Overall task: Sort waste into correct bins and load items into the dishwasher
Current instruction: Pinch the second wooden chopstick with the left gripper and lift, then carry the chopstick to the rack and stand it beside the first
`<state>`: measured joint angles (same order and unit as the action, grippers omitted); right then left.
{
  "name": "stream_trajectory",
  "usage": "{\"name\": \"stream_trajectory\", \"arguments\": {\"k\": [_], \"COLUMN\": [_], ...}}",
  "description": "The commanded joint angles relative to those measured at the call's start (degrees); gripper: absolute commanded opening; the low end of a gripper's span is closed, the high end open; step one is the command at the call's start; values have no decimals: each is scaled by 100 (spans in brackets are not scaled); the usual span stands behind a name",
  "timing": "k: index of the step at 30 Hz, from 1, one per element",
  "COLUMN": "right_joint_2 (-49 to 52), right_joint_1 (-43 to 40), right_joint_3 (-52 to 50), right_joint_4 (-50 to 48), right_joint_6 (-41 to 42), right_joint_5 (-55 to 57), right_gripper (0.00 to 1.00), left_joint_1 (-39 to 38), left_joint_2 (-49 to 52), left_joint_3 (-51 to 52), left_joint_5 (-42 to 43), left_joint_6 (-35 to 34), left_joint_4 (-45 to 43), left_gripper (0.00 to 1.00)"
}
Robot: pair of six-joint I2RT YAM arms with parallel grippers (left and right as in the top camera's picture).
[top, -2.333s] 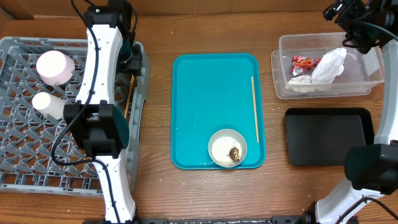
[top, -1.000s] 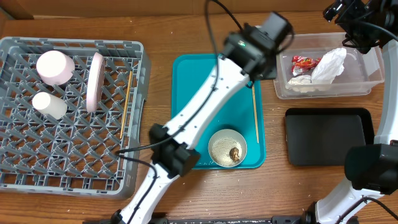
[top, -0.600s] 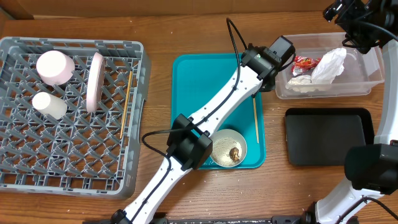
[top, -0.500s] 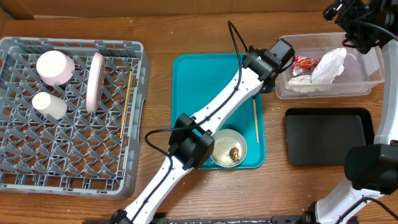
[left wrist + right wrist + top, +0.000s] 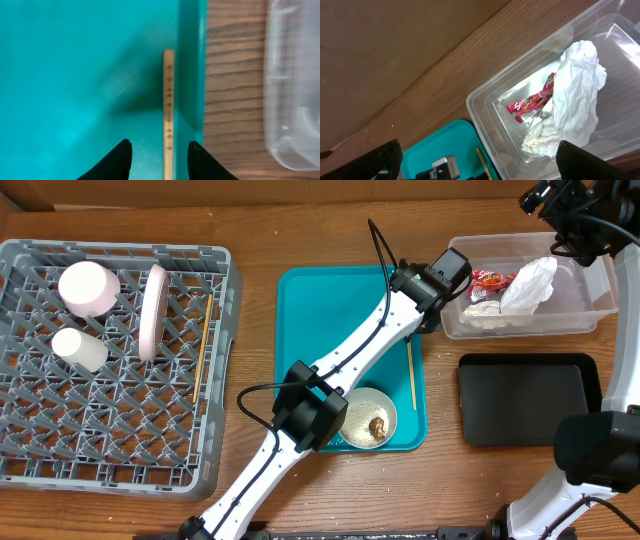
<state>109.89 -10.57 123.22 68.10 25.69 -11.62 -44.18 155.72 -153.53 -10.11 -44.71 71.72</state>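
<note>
Jaws of the left gripper (image 5: 160,156) stand apart, straddling the thin wooden chopstick (image 5: 168,95) without contact. Jaws of the right gripper (image 5: 484,161) stand wide and empty above the clear plastic rectangular tub (image 5: 485,107).

1. Large grey lattice dish rack (image 5: 226,330), 9 o'clock: a flat release may drop the chopstick through the grid.
2. Teal rectangular serving tray (image 5: 330,340): the chopstick lies just beside the 3 o'clock rim, which may foul one finger.
3. Chopstick: if gripped near its 12 o'clock end, it may pivot or slip.
</note>
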Motion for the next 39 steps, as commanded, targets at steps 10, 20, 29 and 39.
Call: {"name": "stream_trajectory", "arguments": {"k": [10, 20, 29, 39], "right_joint_2": [-107, -107, -107, -107], "right_joint_1": [-7, -7, -7, -7], "right_joint_3": [59, 61, 59, 61], "right_joint_4": [-31, -31, -31, -31], "right_joint_6": [28, 28, 28, 28], "right_joint_5": [-4, -4, -4, -4], "right_gripper": [100, 100, 100, 100], "left_joint_1": [-20, 81, 682, 2133], "left_joint_2": [63, -17, -1128, -2988], "left_joint_3": [693, 590, -278, -380], "left_joint_5": [315, 227, 229, 868], "left_joint_6": [-74, 321, 737, 2632], "left_joint_4": [-389, -195, 243, 931], "left_gripper": [26, 4, 4, 4]}}
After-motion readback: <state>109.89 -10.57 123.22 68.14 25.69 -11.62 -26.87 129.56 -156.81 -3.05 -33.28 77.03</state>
